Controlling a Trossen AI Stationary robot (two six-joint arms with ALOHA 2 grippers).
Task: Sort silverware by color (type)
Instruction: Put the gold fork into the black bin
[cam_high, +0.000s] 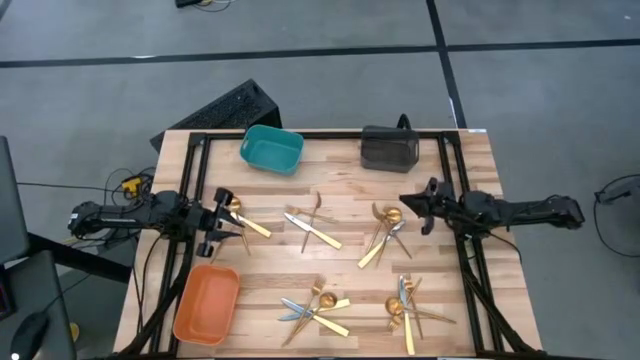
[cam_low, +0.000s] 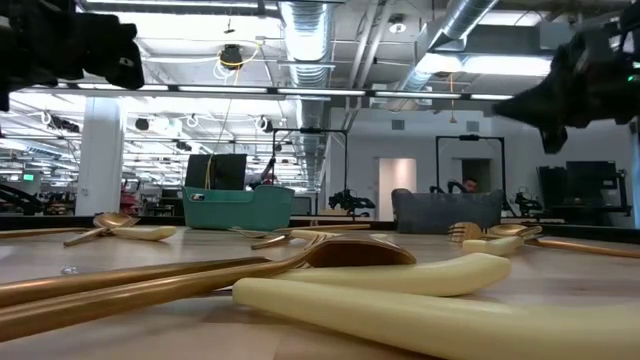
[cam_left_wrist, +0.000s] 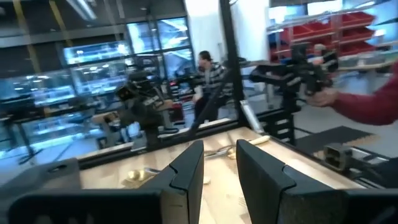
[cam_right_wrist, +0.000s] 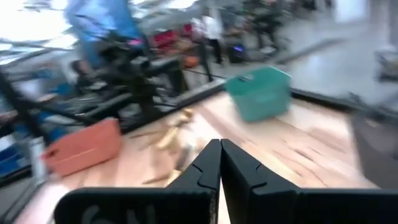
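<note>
So nothing is sorted yet as far as the pictures show. The silverware (cam_high: 320, 232) is all out on the wooden table (cam_high: 340, 270), lying in loose tangled clumps: one small bunch on the left (cam_high: 243, 222), a knife-and-fork cross near the middle (cam_high: 312, 228), a gold bunch toward the right (cam_high: 385, 232), and two more piles along the near edge (cam_high: 318, 306) (cam_high: 408, 305). Spoons, forks and pale-handled knives overlap each other in every pile, which probably makes pulling a single piece a bit fiddly.

The three bins sit around the edges and look empty from above: the teal bin (cam_high: 272, 148) and the dark grey bin (cam_high: 388, 147) at the far side, the orange bin (cam_high: 207, 303) at the near left corner. That spread likely means one bin per type, each within reach of at least one arm.

The left gripper (cam_high: 222, 222) hangs right by the left-hand bunch, fingers (cam_left_wrist: 186, 171) parted a little with nothing between them, so it's released but points level, well above the table, not down at the bunch. The right gripper (cam_high: 420, 205) hovers just beside the right-hand gold bunch, and its wrist view shows the fingers (cam_right_wrist: 208, 165) pinched together with nothing in them, so it's clenched on air and would need to spread before taking anything.

In the low view both arms are up off the table, not touching any cutlery. People show in the room beyond, well away from the table.
</note>
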